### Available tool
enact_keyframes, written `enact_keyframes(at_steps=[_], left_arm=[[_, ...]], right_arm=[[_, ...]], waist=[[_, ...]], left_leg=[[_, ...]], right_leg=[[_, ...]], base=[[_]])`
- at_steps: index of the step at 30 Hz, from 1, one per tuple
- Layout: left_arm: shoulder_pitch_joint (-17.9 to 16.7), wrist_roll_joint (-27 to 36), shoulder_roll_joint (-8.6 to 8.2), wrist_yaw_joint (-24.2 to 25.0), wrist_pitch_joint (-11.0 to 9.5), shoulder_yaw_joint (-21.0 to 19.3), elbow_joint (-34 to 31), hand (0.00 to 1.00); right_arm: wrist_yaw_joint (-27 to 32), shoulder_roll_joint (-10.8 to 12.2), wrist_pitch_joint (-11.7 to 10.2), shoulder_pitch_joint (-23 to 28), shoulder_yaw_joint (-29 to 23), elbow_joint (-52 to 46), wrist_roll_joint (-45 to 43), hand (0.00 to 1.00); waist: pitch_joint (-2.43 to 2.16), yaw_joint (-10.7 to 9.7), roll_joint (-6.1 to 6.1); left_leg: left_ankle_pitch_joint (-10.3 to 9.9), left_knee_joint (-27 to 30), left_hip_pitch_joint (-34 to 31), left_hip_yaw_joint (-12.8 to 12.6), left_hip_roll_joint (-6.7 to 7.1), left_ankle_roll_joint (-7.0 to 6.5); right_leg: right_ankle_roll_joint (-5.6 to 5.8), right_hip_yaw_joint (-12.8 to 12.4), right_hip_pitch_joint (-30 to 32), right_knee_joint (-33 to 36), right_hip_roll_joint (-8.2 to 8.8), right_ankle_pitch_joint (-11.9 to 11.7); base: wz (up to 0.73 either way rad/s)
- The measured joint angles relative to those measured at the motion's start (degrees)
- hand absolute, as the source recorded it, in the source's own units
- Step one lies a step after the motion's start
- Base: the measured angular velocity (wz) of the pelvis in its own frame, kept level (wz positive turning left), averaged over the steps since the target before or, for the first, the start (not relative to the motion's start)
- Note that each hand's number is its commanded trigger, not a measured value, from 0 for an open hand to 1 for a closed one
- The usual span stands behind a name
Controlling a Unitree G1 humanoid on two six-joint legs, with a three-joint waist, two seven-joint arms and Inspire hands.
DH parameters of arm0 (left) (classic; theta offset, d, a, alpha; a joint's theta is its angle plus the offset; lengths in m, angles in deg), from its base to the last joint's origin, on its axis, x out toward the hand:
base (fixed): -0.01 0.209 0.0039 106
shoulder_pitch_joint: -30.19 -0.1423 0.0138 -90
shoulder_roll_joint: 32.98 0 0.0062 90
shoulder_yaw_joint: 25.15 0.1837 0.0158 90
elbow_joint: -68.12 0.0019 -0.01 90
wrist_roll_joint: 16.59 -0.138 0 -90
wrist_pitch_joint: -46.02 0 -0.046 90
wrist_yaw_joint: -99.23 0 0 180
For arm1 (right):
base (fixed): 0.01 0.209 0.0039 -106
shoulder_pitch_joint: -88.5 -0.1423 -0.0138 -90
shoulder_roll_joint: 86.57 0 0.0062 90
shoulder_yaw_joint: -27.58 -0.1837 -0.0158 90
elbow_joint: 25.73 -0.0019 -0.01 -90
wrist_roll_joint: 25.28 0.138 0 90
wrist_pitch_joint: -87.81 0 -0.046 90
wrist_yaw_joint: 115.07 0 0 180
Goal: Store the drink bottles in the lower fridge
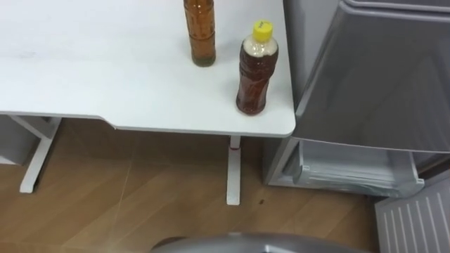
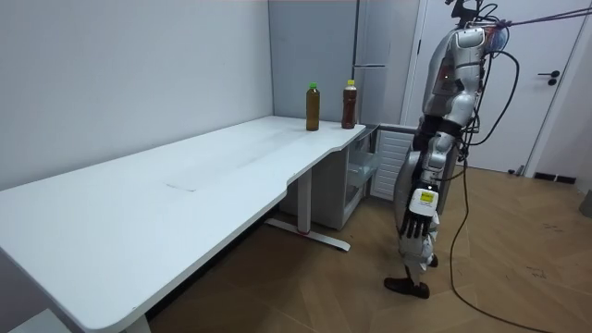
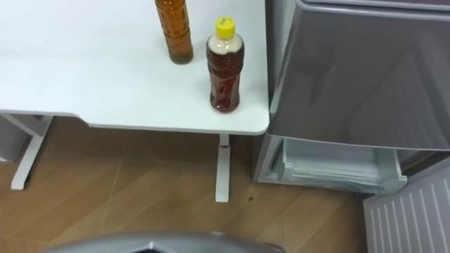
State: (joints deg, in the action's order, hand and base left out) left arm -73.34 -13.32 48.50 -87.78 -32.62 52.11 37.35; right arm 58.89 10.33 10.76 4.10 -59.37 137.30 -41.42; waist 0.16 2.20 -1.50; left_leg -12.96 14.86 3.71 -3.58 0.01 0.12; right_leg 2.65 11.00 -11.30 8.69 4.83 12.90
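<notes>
Two drink bottles stand on the white table [image 1: 105,84] at its corner beside the fridge. The nearer bottle [image 1: 256,70] holds dark tea and has a yellow cap; it stands close to the table's edge. The farther bottle [image 1: 200,35] holds amber liquid, and its cap is green in the room view [image 2: 313,106]. The lower fridge compartment [image 1: 351,169] is open, with a pale drawer inside and its door [image 1: 415,218] swung out at the lower right. I stand a step back from the table corner. My left hand [image 2: 421,208] hangs at my side, fingers relaxed and holding nothing.
The grey upper fridge door [image 1: 380,77] is closed and rises right beside the table edge. A white table leg [image 1: 233,172] stands on the wooden floor under the table, left of the fridge. Another leg [image 1: 39,154] is at the left.
</notes>
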Motion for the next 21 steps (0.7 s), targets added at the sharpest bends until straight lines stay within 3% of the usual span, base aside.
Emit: enact_keyframes(at_steps=[3, 6, 9, 11, 16, 21], left_arm=[[-0.2, 6.5, -0.11, -5.6, -2.9, -5.3, -5.0, 0.0], [-0.4, 14.8, -0.12, -11.7, -6.4, -6.3, -9.5, 0.0], [0.1, 22.3, -0.13, -17.0, -7.7, -7.0, -14.2, 0.0], [0.1, 24.4, -0.36, -20.2, -8.7, -7.9, -18.3, 0.0], [0.1, 24.3, -0.36, -28.1, -13.7, -11.2, -29.4, 0.0], [-0.1, 22.7, -0.26, -35.3, -17.8, -11.6, -47.6, 0.0]], right_arm=[[0.0, -0.8, -1.5, 0.2, -0.6, 0.0, 0.1, 0.0], [0.2, -1.4, -2.3, 0.3, -0.4, -0.1, 0.3, 0.0], [0.4, -1.9, -3.8, 0.0, -0.5, -0.6, 0.1, 0.0], [0.7, -2.0, -4.6, 0.0, -0.5, -0.5, 0.0, 0.0], [0.5, -2.1, -6.6, 0.3, -2.2, -1.4, -0.3, 0.0], [-0.7, -2.3, -8.3, 0.8, -2.2, -1.7, 0.2, 0.0]], waist=[[0.08, 1.1, 0.29], [0.03, 1.8, 0.48], [0.0, 2.5, 0.64], [-0.05, 2.7, 0.46], [-0.26, 3.8, 0.67], [-0.39, 4.4, 0.41]], left_leg=[[0.0, -0.2, -0.1, 0.7, 0.1, 0.0], [0.0, -0.4, 0.1, 0.8, 0.3, -0.01], [0.0, -0.3, 0.0, 1.5, 0.41, -0.03], [0.0, -0.2, 0.0, 2.2, 0.57, -0.02], [0.0, -0.2, 0.0, 2.2, 0.58, -0.01], [0.0, -0.6, 0.0, 2.4, 0.61, -0.01]], right_leg=[[0.0, 0.3, -0.1, 0.0, 0.02, 0.0], [0.11, 0.6, -0.6, 0.0, 0.16, 0.1], [0.12, 0.7, -0.5, 0.0, 0.14, 0.1], [0.12, 1.3, -0.5, -0.1, 0.13, 0.1], [0.12, 1.4, -0.4, 0.0, 0.15, 0.1], [0.12, 1.2, -0.2, 0.2, 0.16, 0.1]], base=[[0.05], [0.05], [0.05], [0.1], [0.02], [0.0]])
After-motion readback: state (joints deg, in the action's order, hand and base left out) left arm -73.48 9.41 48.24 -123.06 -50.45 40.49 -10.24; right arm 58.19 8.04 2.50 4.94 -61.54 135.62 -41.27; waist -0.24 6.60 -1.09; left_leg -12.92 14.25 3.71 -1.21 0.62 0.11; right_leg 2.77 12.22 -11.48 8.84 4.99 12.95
